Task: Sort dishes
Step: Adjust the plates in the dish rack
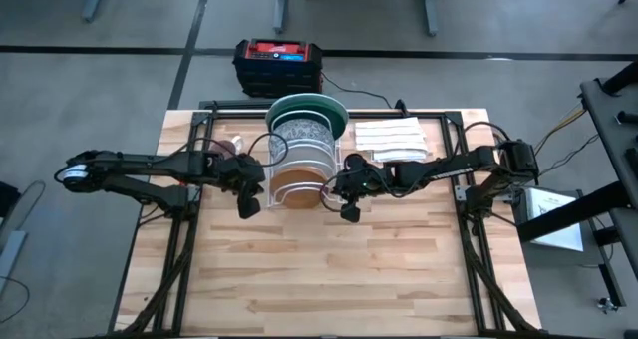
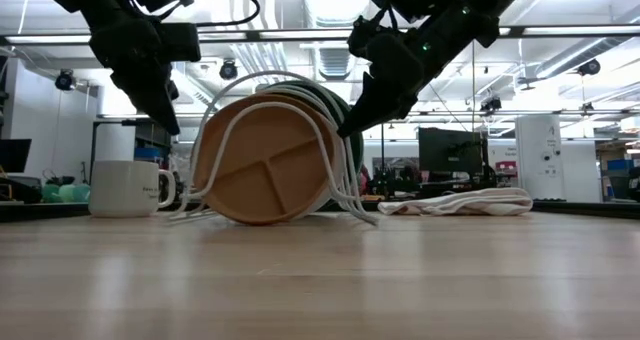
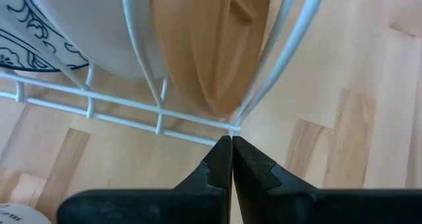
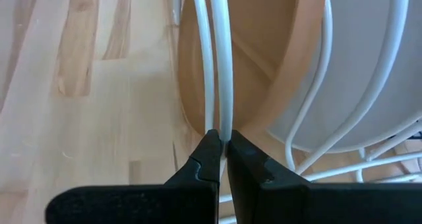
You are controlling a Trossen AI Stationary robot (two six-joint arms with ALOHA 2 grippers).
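Observation:
A white wire rack [image 1: 269, 171] stands at the table's far middle. Four plates stand on edge in it: a tan-brown one [image 1: 296, 187] nearest, then a white one [image 1: 299, 162], a speckled one [image 1: 304, 132] and a dark green one [image 1: 307, 108]. My left gripper [image 1: 257, 197] is shut at the rack's near left corner, its tips [image 3: 231, 141] well above the base wire [image 3: 198, 122]. My right gripper [image 1: 333, 191] is at the rack's right side, shut on a wire loop beside the tan plate [image 4: 264, 46]. My left gripper: I cannot tell whether its shut tips touch the rack. My right gripper pinches one thin white wire of the rack's loop [image 4: 226, 122] between its two fingertips. The fingers slant down from the table's right [image 2: 350, 128]. The rack rests on the table.
A white mug [image 2: 125, 188] stands left of the rack. Folded white cloths [image 1: 391, 140] lie to its right. A black box [image 1: 279, 65] sits beyond the table's far edge. The near half of the wooden table [image 1: 329, 279] is bare.

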